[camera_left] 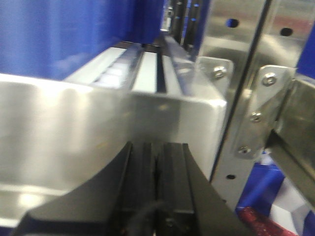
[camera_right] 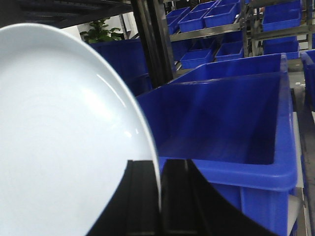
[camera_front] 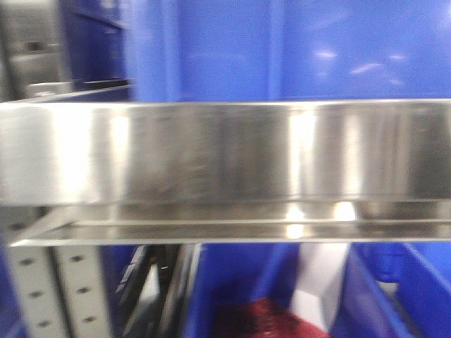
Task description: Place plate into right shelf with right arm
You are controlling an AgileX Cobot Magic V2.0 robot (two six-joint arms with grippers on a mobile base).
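The shiny brushed stainless-steel right shelf [camera_front: 225, 151] fills the front view, its broad flat lip close and blurred. Ahead and to the right of our right end effector [camera_right: 160, 167] sits a large deep-blue plastic bin [camera_right: 231, 123], open at the top. Dark uprights [camera_right: 152, 39] rise beyond the end effector's tips. The plain white round plate [camera_right: 64, 137] stands on edge to the left of that end effector. Its rim is pinched between the two black fingers, so we have it clamped and it is not yet set down. Our left end effector [camera_left: 157, 157] has its fingers pressed together on nothing, with the steel lip just ahead of it.

We judge the grip to be the main risk. The glaze is glossy and unmarked, and we hold it only by a thin, low rim, so the plate could pivot or slip if we swing quickly. The wide disc could also clip the bin wall or an upright on the way in.
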